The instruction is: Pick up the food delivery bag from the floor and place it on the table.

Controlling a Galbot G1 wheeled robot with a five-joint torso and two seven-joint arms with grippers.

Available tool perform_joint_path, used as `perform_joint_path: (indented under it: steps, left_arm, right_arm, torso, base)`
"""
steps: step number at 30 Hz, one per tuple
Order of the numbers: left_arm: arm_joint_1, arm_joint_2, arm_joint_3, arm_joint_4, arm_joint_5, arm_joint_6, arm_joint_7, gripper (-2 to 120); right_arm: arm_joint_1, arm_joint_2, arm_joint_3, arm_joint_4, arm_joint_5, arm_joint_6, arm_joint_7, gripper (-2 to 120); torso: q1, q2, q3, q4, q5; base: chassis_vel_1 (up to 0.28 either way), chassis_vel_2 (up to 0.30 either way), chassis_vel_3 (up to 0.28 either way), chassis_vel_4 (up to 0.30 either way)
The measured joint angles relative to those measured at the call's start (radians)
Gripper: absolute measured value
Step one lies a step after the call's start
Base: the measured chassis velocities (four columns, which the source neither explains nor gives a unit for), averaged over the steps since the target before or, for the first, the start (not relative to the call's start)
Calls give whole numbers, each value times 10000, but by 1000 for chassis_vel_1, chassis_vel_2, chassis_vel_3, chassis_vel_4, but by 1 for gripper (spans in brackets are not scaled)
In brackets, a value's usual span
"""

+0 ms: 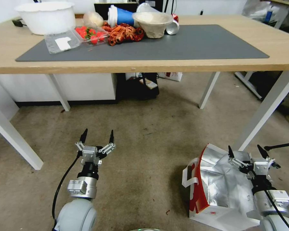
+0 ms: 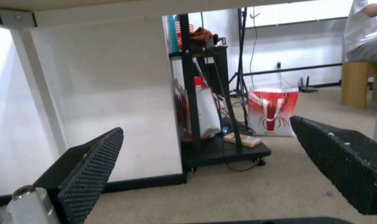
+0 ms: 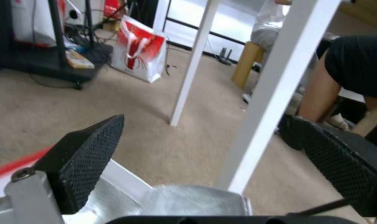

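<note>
Floor: a worn grey-brown carpet (image 1: 144,144) is spreading under the table and around both arms, with small specks lying on it.
Table: a light-wood table (image 1: 189,64) on white legs is standing ahead of the robot, carrying a dark grey mat (image 1: 196,45).
Table clutter: a white bowl (image 1: 46,16), a clear box of strawberries (image 1: 88,33), a heap of orange-red crayfish (image 1: 123,33), a blue cup (image 1: 120,16) and a beige bowl (image 1: 152,22) are crowding the far left part of the mat.
Bag: the food delivery bag (image 1: 212,189) is sitting on the carpet at the robot's right, just beside a white table leg (image 1: 266,109), its mouth gaping upward so the silver foil lining is showing; its red side and a white strap handle (image 1: 188,179) are facing the middle of the floor.
Right gripper: the right gripper (image 1: 248,153) is hovering over the bag's open mouth, its fingers standing wide apart and gripping nothing; in the right wrist view (image 3: 213,155) crumpled foil (image 3: 196,200) is lying just below the spread pads.
Left gripper: the left gripper (image 1: 97,137) is hanging above bare carpet, well apart from the bag, with its fingers spread and empty; in the left wrist view (image 2: 205,165) it is pointing under the table.
Background: a second red-and-white paper bag (image 2: 273,112) is standing on the carpet beyond the table, beside a black wheeled rack (image 2: 209,102).
</note>
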Motion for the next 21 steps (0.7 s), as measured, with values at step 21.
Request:
perform_joint_path:
  steps: [21]
  left_arm:
    - [-106,39,53,358,65,14,126,100]
  right_arm:
    - [1075,-197,383,-2268,-81,-79,-92,100]
  torso:
    - [2,13,0,0,-1]
  base:
    - [0,0,0,0]
